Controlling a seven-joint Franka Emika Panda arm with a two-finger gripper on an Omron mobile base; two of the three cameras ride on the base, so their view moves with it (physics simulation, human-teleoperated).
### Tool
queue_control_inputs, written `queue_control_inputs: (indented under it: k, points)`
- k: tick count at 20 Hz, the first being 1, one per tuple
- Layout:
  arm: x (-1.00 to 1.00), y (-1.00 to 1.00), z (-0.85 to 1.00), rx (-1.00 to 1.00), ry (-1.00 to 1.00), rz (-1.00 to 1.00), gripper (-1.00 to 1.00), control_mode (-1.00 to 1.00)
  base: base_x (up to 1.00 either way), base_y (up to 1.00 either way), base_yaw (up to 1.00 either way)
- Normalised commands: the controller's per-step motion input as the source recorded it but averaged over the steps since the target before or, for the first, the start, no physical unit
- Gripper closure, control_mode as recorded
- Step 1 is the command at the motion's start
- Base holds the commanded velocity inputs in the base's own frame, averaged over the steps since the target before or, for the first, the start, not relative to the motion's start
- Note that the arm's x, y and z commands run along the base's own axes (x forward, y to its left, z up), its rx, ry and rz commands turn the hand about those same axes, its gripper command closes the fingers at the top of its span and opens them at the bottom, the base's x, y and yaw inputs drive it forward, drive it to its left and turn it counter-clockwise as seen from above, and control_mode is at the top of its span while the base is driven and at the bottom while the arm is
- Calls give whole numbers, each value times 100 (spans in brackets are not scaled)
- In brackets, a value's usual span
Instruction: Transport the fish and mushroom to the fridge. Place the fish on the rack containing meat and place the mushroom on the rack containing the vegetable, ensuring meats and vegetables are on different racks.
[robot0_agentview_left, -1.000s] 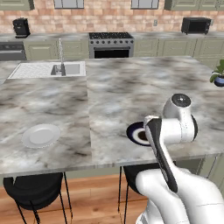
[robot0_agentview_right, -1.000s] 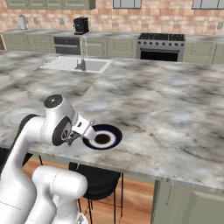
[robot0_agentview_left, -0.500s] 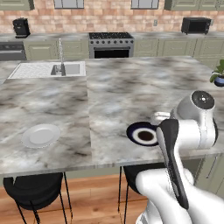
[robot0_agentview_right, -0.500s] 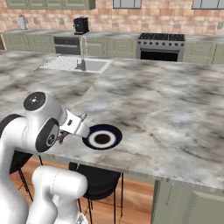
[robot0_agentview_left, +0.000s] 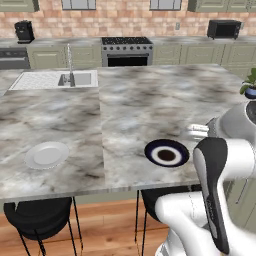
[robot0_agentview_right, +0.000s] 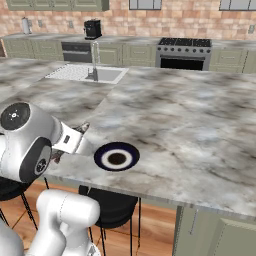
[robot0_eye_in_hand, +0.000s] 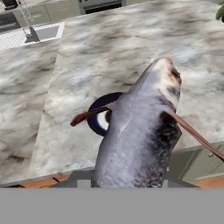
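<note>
Marble island counter takes up most of both base views, running from the near edge back to the sink set into its far left end. Behind it: brick wall, green cabinets, black range, coffee maker on the back counter, microwave at far right of the left base view.

Arm is folded near the front edge of the counter, big white joint housing low in both base views. Wrist sticks out toward the counter edge, beside the dark bowl.

Black stools tucked under the near overhang.

White plate sits front left on the counter, well apart from everything else. Dark bowl, navy rim with pale ring and dark centre, sits near the front edge, right of the plate. Can't tell what, if anything, is in it. Small potted plant at the right edge.

Fish: grey, long body, up close in the hand view, rising from between the fingers, thin reddish-brown fins out to both sides. Gripper is closed part-way on it, fingertips hidden behind the body. Fish hangs above the counter's front edge, with the bowl partly behind it in that view.

Mushroom: can't locate. Fridge: likewise.
</note>
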Motion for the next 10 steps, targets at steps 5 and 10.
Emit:
queue_control_inputs:
  k: [5, 10]
  points:
    - [-55, 9, 44, 0, -12, 1, 100, -100, 0, 0, 0]
    - [-58, 5, 42, 0, -12, 0, 100, -100, 0, 0, 0]
